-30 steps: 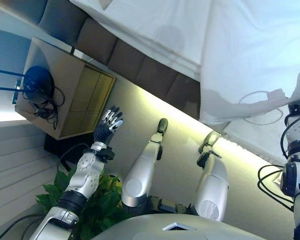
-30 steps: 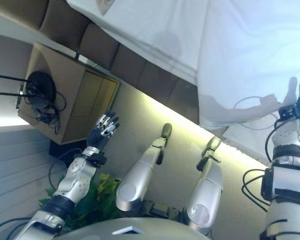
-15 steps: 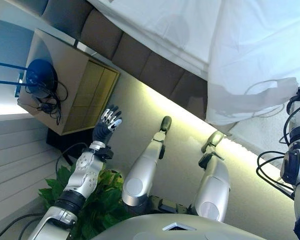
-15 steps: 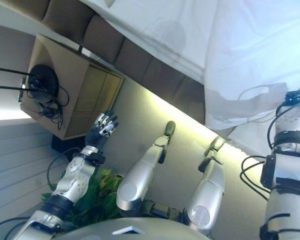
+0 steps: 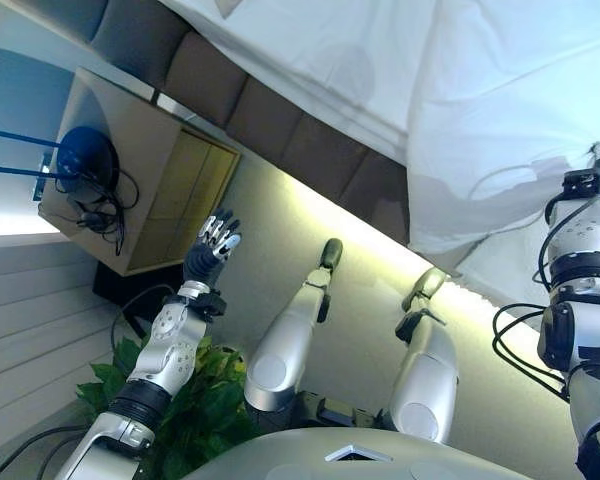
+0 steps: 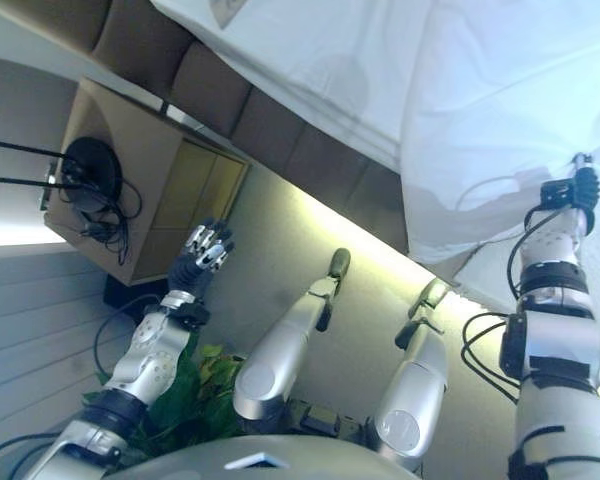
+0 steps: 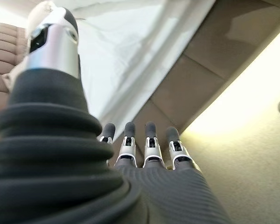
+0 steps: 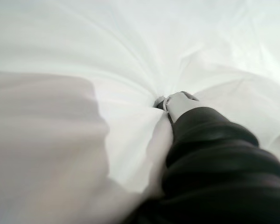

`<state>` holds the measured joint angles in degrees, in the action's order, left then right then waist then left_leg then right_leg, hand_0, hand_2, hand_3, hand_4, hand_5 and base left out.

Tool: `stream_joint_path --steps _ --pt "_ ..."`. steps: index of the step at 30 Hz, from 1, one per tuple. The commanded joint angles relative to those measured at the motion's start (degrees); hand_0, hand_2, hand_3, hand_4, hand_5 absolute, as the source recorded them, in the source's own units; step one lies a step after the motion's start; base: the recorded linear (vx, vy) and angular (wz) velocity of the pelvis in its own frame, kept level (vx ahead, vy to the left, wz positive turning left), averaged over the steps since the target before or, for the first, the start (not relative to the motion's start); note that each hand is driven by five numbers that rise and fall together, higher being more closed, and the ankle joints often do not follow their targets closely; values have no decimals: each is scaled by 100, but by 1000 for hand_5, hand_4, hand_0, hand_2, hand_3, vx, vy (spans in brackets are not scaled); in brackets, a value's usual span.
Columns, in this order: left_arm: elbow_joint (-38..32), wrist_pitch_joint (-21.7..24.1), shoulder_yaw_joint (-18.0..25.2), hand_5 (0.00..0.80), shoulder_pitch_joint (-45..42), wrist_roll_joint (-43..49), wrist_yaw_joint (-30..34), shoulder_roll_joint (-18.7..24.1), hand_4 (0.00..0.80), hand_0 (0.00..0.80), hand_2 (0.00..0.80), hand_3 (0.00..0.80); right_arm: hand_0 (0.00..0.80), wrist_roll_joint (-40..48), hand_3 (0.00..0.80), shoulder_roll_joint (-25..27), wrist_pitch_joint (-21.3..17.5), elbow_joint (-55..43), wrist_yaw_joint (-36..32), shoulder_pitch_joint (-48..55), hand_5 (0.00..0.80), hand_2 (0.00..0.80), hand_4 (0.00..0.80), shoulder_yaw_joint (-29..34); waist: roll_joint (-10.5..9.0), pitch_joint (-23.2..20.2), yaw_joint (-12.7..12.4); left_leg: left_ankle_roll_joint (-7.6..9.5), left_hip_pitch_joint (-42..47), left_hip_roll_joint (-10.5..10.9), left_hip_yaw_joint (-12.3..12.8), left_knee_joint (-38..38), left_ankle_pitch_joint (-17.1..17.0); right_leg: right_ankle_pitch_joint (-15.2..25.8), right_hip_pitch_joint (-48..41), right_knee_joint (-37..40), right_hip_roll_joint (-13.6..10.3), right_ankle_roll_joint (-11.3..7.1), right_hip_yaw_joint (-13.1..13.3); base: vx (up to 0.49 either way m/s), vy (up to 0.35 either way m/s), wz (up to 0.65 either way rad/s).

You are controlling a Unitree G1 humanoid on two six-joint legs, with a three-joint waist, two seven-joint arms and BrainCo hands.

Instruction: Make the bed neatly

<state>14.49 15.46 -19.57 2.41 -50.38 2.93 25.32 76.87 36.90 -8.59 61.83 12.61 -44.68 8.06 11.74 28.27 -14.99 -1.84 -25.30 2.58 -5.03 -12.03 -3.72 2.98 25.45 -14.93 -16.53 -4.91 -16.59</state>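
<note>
White duvet (image 5: 500, 110): soft, light, drapes and bunches; best taken at its hanging edge. Right hand (image 8: 177, 101) closed on it, fabric pinched between the fingers. Left hand (image 5: 212, 250) well apart, fingers straight, empty.

Brown padded bed (image 5: 280, 125) under a rumpled white sheet (image 5: 460, 70) draped over its edge

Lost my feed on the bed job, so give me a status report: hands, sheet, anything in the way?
Left hand open, raised off the bed, holding nothing. Right hand closed on the white sheet, fabric pinched between the fingers. Nothing seen blocking.
</note>
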Motion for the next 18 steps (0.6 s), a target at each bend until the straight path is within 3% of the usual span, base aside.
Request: stream_joint_path --steps 1,9,18 --pt "-439 231 20 0 -99 -56 195 160 0 0 0 0 800 -510 800 194 -136 -824 -151 -139 800 800 800 -324 78 -20 -161 -82 -441 63 -185 -362 -177 113 -764 250 -555 -507 -106 40 79 17" --pt "-433 261 -84 0 -120 -118 214 33 0 0 0 0 800 -1214 800 21 124 -935 -170 -107 800 800 800 -585 20 -320 -318 -70 -201 165 -370 -212 -200 146 -1237 469 -609 -529 -286 59 91 18" --pt "-270 112 15 0 -222 12 269 -78 0 0 0 0 800 -1626 800 -506 316 -946 -323 -21 800 800 800 -966 -242 -657 -631 -74 109 164 -613 37 -189 249 -1822 823 -578 -567 -529 65 36 16"
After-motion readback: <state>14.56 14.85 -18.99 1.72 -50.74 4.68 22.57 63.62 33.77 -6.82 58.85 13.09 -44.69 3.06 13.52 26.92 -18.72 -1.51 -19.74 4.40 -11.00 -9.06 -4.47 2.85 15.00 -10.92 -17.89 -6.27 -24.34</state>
